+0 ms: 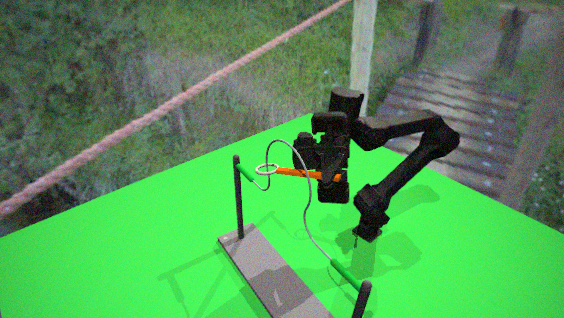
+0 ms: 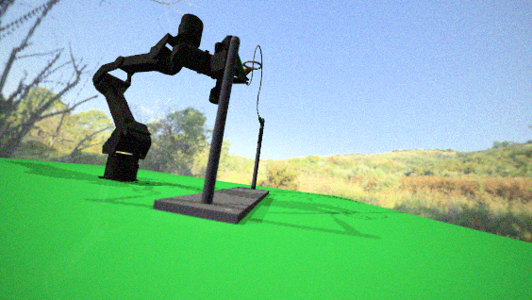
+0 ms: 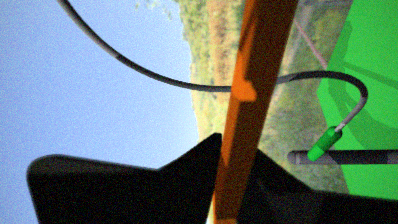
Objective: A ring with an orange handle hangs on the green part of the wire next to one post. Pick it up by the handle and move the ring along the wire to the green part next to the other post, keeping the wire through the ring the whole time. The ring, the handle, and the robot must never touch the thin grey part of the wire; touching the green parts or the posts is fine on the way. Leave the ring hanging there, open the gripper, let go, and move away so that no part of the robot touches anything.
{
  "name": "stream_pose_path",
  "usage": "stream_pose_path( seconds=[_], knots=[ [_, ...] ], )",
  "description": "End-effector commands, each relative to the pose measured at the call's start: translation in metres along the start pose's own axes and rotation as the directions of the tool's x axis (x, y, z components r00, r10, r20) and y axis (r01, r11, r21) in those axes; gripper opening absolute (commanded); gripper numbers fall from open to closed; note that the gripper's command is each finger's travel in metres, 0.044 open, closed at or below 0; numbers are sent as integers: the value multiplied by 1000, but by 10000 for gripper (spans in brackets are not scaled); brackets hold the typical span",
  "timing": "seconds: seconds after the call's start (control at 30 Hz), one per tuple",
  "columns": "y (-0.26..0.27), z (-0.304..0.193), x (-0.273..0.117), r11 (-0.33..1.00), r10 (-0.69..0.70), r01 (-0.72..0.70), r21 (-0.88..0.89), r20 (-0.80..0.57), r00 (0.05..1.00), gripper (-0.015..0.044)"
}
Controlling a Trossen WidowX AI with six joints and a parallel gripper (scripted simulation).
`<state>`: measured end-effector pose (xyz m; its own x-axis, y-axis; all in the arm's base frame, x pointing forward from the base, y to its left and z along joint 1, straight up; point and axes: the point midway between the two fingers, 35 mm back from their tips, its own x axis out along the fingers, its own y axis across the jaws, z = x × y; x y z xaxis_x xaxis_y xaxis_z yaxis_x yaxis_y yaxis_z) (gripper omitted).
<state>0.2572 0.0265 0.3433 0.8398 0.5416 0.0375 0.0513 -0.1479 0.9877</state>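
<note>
My gripper [image 1: 332, 175] [image 3: 226, 142] is shut on the orange handle [image 1: 295, 172] [image 3: 255, 65]. The pale ring [image 1: 257, 169] lies about flat at the handle's far end, around the steep grey wire [image 1: 309, 190] [image 3: 175, 83] just past the green part [image 1: 245, 172] by the left post [image 1: 238, 200] in the top view. Whether ring and wire touch cannot be told. The other green part [image 1: 345, 274] is lower, by the near post [image 1: 361, 300]. The ring is out of the wrist view, where the wire crosses behind the handle.
The wire arches above the ring, then drops in front of the handle in the top view. Both posts stand on a grey base board [image 1: 250, 250] [image 2: 198, 209] on the green table [image 1: 125, 240]. The arm reaches in from the right in the top view.
</note>
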Motion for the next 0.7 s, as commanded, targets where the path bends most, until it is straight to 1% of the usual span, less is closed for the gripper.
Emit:
stream_pose_path(
  seconds=[0.0, 0.67],
  knots=[
    [5, -1, 0, 1000, -9, 9, -23, -3, 1000, -150],
    [1, -1, 0, 984, -119, 120, -133, 18, 993, -150]
  ],
)
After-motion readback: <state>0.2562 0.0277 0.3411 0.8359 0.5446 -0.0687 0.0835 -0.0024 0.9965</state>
